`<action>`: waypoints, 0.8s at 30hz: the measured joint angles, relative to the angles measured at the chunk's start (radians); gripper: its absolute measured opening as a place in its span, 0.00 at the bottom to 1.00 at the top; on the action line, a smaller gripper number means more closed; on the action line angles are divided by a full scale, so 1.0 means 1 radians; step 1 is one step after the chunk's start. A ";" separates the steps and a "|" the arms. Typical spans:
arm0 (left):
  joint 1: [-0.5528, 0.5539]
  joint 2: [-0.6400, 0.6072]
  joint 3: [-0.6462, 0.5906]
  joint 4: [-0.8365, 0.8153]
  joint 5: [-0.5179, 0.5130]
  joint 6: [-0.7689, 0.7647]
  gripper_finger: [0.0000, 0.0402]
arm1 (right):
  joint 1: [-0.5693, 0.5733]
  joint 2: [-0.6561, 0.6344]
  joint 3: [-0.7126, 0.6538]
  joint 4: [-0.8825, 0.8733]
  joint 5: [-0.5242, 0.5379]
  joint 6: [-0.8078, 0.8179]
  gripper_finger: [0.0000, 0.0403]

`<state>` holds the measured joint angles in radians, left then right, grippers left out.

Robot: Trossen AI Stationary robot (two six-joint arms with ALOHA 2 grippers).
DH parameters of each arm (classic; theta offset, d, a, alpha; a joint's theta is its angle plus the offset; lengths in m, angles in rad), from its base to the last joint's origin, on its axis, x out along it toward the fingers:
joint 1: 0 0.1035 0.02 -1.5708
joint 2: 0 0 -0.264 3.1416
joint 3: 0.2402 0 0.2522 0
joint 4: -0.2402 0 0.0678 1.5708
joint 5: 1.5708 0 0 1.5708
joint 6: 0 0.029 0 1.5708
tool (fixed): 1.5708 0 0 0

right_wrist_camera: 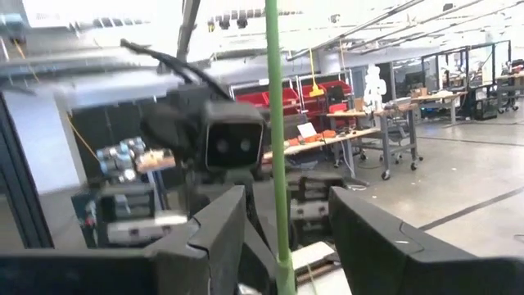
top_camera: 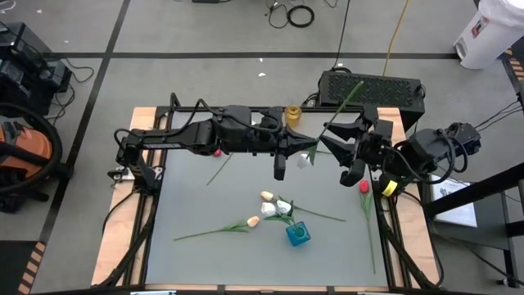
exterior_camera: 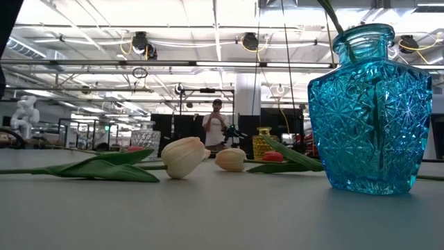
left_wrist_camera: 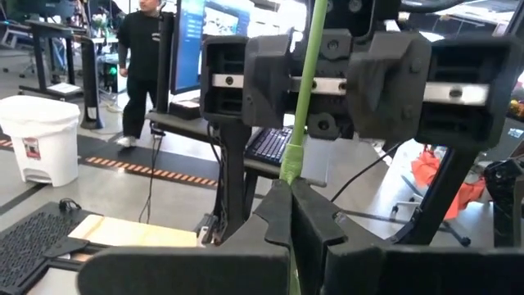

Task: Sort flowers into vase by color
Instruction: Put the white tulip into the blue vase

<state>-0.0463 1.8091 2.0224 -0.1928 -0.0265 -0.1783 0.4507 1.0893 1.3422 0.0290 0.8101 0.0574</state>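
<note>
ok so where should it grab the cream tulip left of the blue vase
By the bare stem, past the leaves, coming straight down with jaws across it. The cream tulip lies flat with its stem running left, clear of everything, while its head sits close to other blooms by the blue vase.

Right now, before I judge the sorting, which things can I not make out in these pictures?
The held flower: both wrist views show only its stem, shut in the left jaws. Its head lies outside those frames.
The yellow vase: too small in the high view and half hidden behind lying flowers in the low view, so its contents are unclear.
The blue vase: the low view's top edge cuts off its stem, so the head is unseen there.
</note>
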 joint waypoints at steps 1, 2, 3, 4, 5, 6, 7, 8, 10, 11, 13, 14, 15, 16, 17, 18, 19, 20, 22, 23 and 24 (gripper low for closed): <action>0.000 0.000 0.000 0.000 0.000 0.000 0.00 | 0.000 0.000 0.000 0.006 0.000 0.013 0.42; 0.000 0.000 0.000 0.000 0.000 0.000 0.00 | 0.000 0.000 0.000 0.009 0.000 0.024 0.42; 0.000 0.000 0.000 0.000 0.000 0.000 0.00 | 0.000 0.000 0.000 0.009 0.000 0.031 0.42; 0.000 0.000 0.000 0.000 0.000 0.000 0.00 | 0.000 0.000 0.000 0.006 0.000 0.032 0.42; 0.000 0.000 0.000 0.000 0.000 0.000 0.00 | 0.000 0.001 0.000 0.005 0.000 0.032 0.42; 0.000 0.000 0.000 0.000 0.000 0.000 0.00 | 0.000 0.003 0.000 0.006 0.000 0.035 0.42; 0.000 0.000 0.000 0.000 0.000 0.000 0.00 | 0.000 0.005 0.000 0.006 0.000 0.040 0.42; 0.000 0.000 0.000 0.000 0.000 0.000 0.00 | 0.000 0.005 0.000 0.006 0.000 0.046 0.42; 0.000 0.000 0.000 -0.001 0.000 0.000 0.00 | 0.000 0.011 0.000 0.006 0.000 0.065 0.42; 0.000 0.000 0.000 -0.002 0.000 0.000 0.00 | 0.000 0.015 0.000 0.007 0.000 0.074 0.42; 0.000 0.000 0.000 -0.005 0.000 0.000 0.00 | 0.000 0.025 0.000 0.006 0.000 0.079 0.42; 0.000 0.000 0.000 -0.006 0.000 0.000 0.00 | 0.000 0.033 0.000 0.006 0.000 0.080 0.42; 0.000 0.000 0.000 -0.006 0.000 0.000 0.00 | 0.000 0.040 0.000 0.006 0.000 0.080 0.42; 0.000 0.000 0.000 -0.006 0.000 0.000 0.00 | 0.000 0.046 0.000 0.005 0.000 0.081 0.42; 0.000 0.000 0.000 -0.006 0.000 0.000 0.00 | 0.000 0.052 0.000 0.005 0.000 0.081 0.42; 0.000 0.000 0.000 -0.006 0.000 0.000 0.00 | 0.000 0.057 0.000 0.006 0.000 0.080 0.42; 0.000 0.000 0.000 -0.007 0.000 0.000 0.00 | 0.000 0.060 0.000 0.007 0.000 0.080 0.42; 0.000 0.000 0.000 -0.008 0.000 0.000 0.00 | 0.000 0.063 0.000 0.008 0.000 0.077 0.42; 0.000 0.000 0.000 -0.008 0.000 0.000 0.00 | 0.000 0.066 0.000 0.016 0.000 0.068 0.42; 0.000 0.000 0.000 -0.008 0.000 0.000 0.00 | 0.000 0.066 0.000 0.022 0.000 0.061 0.42; 0.000 0.000 0.000 -0.008 0.000 0.000 0.00 | 0.000 0.066 0.000 0.030 0.000 0.054 0.42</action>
<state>-0.0463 1.8091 2.0224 -0.2010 -0.0265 -0.1787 0.4505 1.1557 1.3418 0.0588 0.8104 0.1115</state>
